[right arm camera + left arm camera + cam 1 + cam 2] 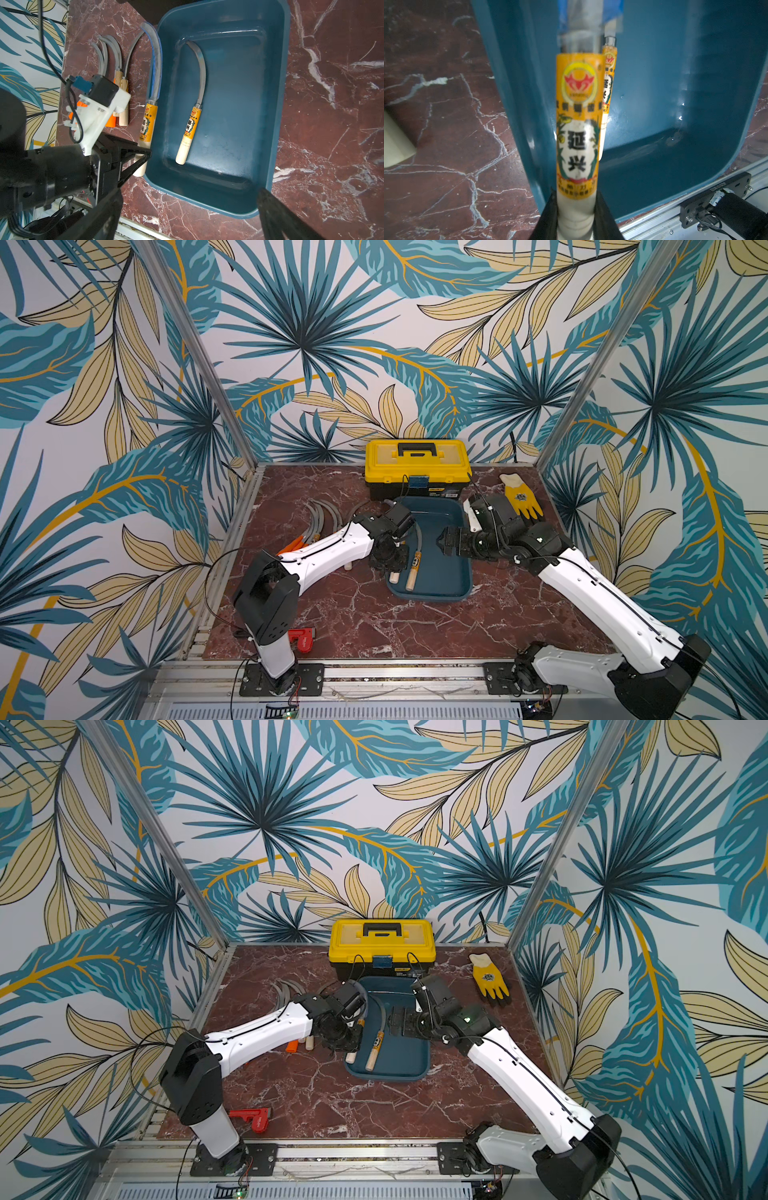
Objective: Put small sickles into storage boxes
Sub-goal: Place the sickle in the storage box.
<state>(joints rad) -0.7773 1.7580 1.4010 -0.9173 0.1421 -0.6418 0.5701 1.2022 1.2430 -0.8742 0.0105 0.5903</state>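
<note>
The teal storage box (451, 587) lies mid-table in both top views. One small sickle (192, 122) with a labelled pale handle rests inside it. My left gripper (576, 218) is shut on the butt of a second labelled sickle (578, 124). That sickle runs along the box's left rim (158, 87), and its blade overlaps the rim. The right gripper (188, 217) hovers open over the box's near end with nothing between its fingers. Several more sickles (322, 518) lie left of the box, some with orange handles (293, 546).
A yellow-and-black toolbox (417, 466) stands right behind the box. A yellow glove (521, 497) lies at the back right. A red clamp-like tool (303, 641) sits near the left arm's base. An aluminium rail (374, 672) edges the table front.
</note>
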